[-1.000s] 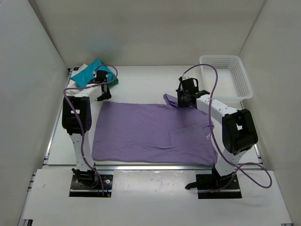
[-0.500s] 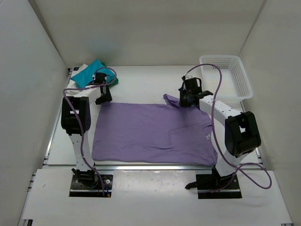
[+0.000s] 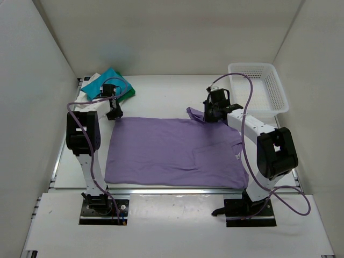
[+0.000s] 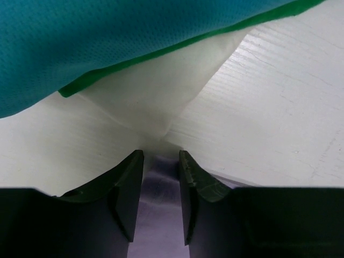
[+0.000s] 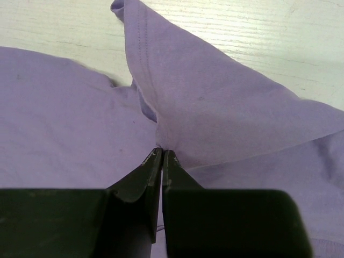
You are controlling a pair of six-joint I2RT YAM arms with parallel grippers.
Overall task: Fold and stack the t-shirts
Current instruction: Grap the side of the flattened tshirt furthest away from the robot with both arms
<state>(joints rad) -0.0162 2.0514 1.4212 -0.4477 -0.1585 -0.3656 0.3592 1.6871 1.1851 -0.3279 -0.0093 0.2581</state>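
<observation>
A lavender t-shirt (image 3: 172, 150) lies spread flat on the table between the arms. My left gripper (image 3: 113, 114) is at its far left corner, and the left wrist view shows the jaws (image 4: 161, 158) closing on a bunch of lavender cloth (image 4: 160, 188). My right gripper (image 3: 210, 117) is at the far right sleeve, shut on the cloth (image 5: 226, 102) where the sleeve meets the body (image 5: 162, 152). A folded teal t-shirt (image 3: 105, 81) lies at the far left on a dark green one (image 4: 161, 54) and a white one (image 4: 156, 102).
A white lattice basket (image 3: 274, 80) stands at the far right corner. White walls close in the table on the left, back and right. The folded stack lies just beyond my left gripper.
My left gripper has moved only a little, and the shirt's far left corner has stayed in place. The right gripper has barely shifted.
</observation>
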